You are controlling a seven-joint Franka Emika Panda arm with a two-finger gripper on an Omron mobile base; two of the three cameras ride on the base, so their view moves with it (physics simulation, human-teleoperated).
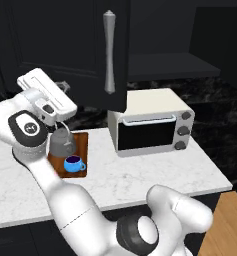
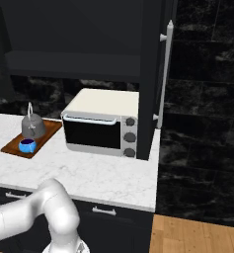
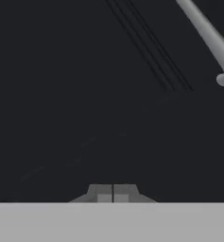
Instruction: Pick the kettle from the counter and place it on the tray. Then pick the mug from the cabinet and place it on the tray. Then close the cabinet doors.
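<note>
the kettle [image 1: 63, 142] and the mug [image 1: 74, 163] both stand on the tray [image 1: 83, 142], the squat grey kettle toward the back with its wire loop upright, the small blue mug just in front of it near the tray's front rim. the tray lies on the white counter [image 1: 140, 175], left of a white toaster oven [image 1: 152, 122]. judged from this layout, both placing steps are done and the step in hand is closing the cabinet doors. in the left base view a door [image 1: 60, 50] with its long silver handle [image 1: 109, 52] stands swung out over the oven; in the right base view the other door [image 2: 150, 74] stands edge-on beside the oven, its handle [image 2: 166, 74] facing outward. in the hand view the gripper [image 3: 113, 194] has its fingertips pressed together, holding nothing, facing a black panelled door face with a silver handle [image 3: 205, 35] at upper right. the next move likely calls for pushing that panel with the closed fingers until it swings flush, then turning to the second door.
</note>
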